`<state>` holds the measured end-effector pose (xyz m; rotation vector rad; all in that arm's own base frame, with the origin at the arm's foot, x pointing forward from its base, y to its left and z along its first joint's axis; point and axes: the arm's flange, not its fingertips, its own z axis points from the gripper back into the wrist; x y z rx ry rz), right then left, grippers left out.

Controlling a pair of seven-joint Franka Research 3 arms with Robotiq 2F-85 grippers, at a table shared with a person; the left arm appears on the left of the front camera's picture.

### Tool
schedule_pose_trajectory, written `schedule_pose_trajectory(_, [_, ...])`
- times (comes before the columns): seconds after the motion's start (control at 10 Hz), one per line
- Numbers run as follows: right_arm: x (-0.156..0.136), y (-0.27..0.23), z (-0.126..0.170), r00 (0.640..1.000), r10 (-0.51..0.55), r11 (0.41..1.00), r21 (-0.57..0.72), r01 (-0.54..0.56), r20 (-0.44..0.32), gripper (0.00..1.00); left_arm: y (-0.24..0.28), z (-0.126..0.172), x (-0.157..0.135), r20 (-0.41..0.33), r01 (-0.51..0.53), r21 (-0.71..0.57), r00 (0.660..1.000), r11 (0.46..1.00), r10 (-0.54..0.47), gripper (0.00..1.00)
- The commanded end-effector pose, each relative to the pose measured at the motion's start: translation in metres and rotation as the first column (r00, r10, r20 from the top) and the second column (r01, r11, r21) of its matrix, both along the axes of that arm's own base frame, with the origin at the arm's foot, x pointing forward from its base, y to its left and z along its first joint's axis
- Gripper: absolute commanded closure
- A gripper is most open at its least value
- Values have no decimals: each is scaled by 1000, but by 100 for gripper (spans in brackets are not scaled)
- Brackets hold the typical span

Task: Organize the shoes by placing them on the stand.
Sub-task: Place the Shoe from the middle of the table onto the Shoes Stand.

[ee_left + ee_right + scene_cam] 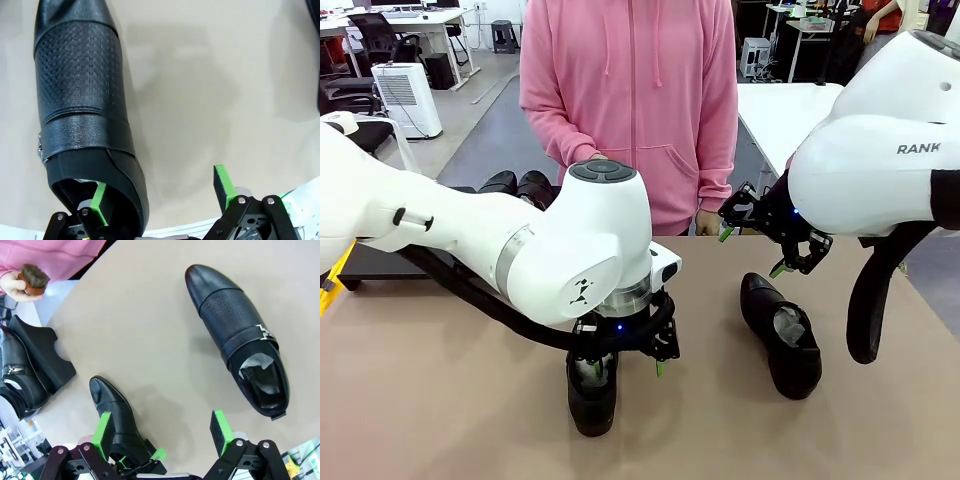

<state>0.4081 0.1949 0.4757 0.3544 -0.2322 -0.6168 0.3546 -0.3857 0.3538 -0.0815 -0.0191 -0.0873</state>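
left gripper (620,368) spread at a shoe's heel, right gripper (775,242) spread in the air

the left gripper's jaws stood wide at the heel of the near shoe (591,398) on the table (440,400); one green pad (100,202) sat inside the shoe's opening and the other outside its wall, not pinching. the right gripper hung wide apart, holding nothing, above the second shoe (782,338), which lay on the table apart from the first. two more shoes (17,375) sat on the stand (50,357) at the table's far left. a person's hand (11,284) held a brown brush (34,277).
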Motion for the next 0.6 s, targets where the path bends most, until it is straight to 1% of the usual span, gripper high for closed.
schedule_pose_trajectory(0.0, [4, -1, 2, 1000, 19, 1000, 9, -19, 7, 0, -3, -1, 2, -23, -1, 23, 1000, 1000, 2, 10])
schedule_pose_trajectory(0.4, [4, -1, 2, 1000, 19, 1000, 9, -19, 7, 0, 1, -6, 4, -28, -22, 55, 999, 998, 23, 85])
schedule_pose_trajectory(0.5, [4, -1, 2, 1000, 19, 1000, 9, -19, 7, 0, 1, -7, 4, -26, -27, 59, 999, 998, 29, 100])
